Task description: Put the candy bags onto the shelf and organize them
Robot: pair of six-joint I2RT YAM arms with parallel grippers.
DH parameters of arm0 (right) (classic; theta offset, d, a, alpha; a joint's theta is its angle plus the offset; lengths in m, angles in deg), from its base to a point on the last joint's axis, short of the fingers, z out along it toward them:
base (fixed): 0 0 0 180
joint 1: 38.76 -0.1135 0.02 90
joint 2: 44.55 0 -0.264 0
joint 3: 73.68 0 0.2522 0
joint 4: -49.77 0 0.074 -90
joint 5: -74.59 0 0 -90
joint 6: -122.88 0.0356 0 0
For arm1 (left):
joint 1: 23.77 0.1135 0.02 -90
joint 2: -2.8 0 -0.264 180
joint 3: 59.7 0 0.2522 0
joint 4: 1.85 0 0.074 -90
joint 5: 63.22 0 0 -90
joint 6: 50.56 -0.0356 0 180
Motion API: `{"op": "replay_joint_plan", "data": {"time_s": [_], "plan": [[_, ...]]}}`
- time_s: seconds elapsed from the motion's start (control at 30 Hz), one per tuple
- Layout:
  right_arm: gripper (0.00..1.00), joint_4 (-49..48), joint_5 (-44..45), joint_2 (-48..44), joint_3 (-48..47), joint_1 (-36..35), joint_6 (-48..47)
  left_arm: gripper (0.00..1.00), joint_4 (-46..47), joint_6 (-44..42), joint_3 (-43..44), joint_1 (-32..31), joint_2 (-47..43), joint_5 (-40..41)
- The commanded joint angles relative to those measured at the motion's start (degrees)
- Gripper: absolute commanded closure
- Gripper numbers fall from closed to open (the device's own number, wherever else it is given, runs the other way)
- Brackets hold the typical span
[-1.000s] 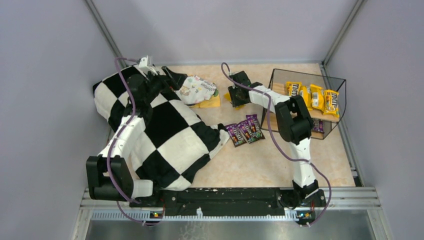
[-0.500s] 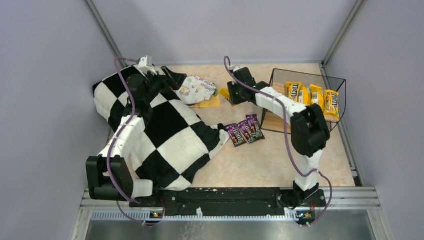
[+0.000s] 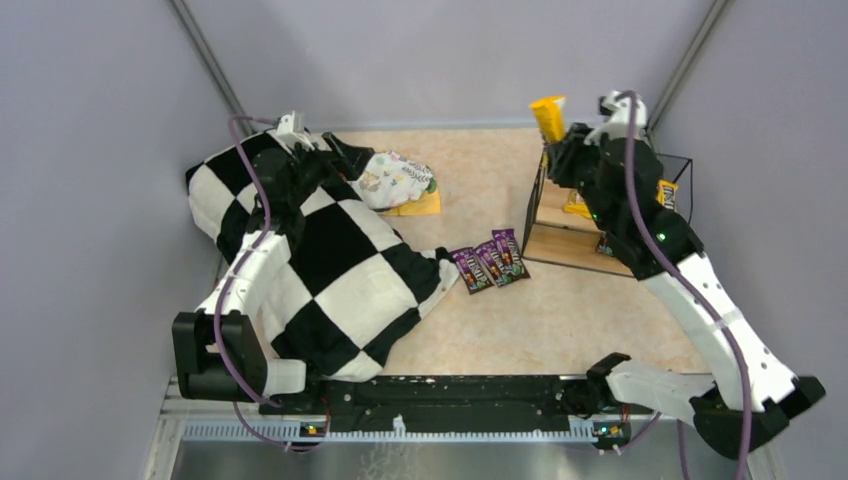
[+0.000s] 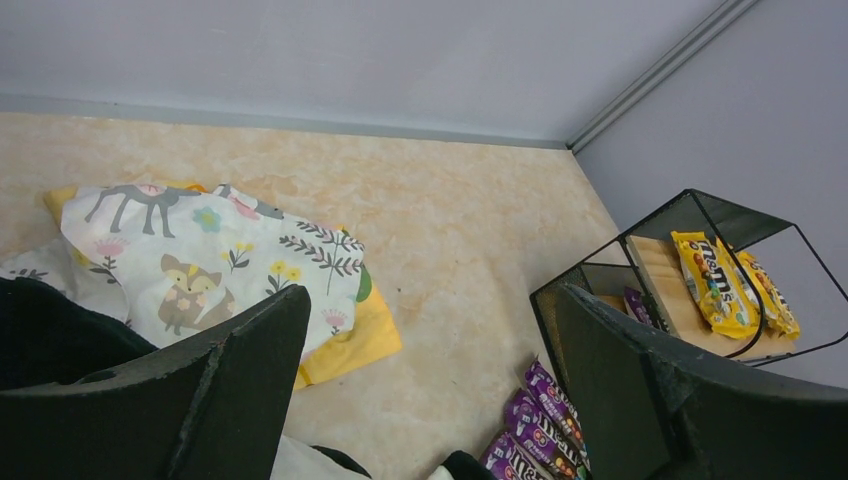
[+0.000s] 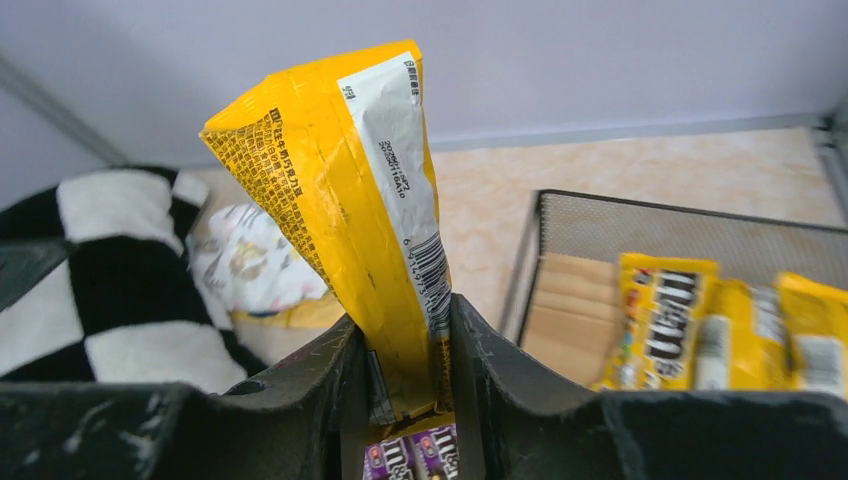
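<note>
From above, the right gripper (image 3: pixel 560 138) hangs near the far left corner of the shelf (image 3: pixel 560 245), clamped on a yellow bag (image 3: pixel 547 113) that stands upright. Three purple bags (image 3: pixel 490 260) lie side by side on the table (image 3: pixel 540 320), just left of the shelf. I judge the job past halfway, with this bag and those three left. The left gripper (image 3: pixel 345 152) hovers above the checkered cloth (image 3: pixel 330 260). The tabletop is mottled beige, boxed in by grey walls (image 3: pixel 420 60)

Left wrist: its jaws stand wide, with nothing between them. Shelved yellow bags (image 4: pixel 715 285) lie on the upper board, and one purple packet (image 4: pixel 638 305) sits below

Right wrist: the yellow bag is pinched by its lower end, with the shelf beyond it to the right
</note>
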Motion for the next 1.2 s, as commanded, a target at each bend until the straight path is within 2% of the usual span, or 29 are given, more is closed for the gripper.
{"op": "replay_joint_plan", "data": {"time_s": [0.0,0.2,0.37,0.6,1.17], "plan": [[0.7,4.5,14.0,-4.1,5.0,3.1,4.8,0.02,2.5,-0.1,2.1,-0.4,-0.3,-0.4],[0.71,8.3,14.0,-3.4,6.8,6.4,11.2,0.01,0.6,-2.7,2.5,-2.4,-0.1,1.7],[0.74,6.8,12.4,-1.6,9.7,6.6,16.9,0.02,-0.4,-3.3,3.1,-3.6,0.6,1.9],[0.75,5.1,16.0,1.4,12.5,6.6,24.2,0.02,-0.8,-3.5,3.4,-3.7,0.6,2.0],[0.76,1.1,16.5,7.8,14.8,7.0,26.5,0.02,-1.1,-3.3,3.7,-3.7,0.1,1.8]]}}
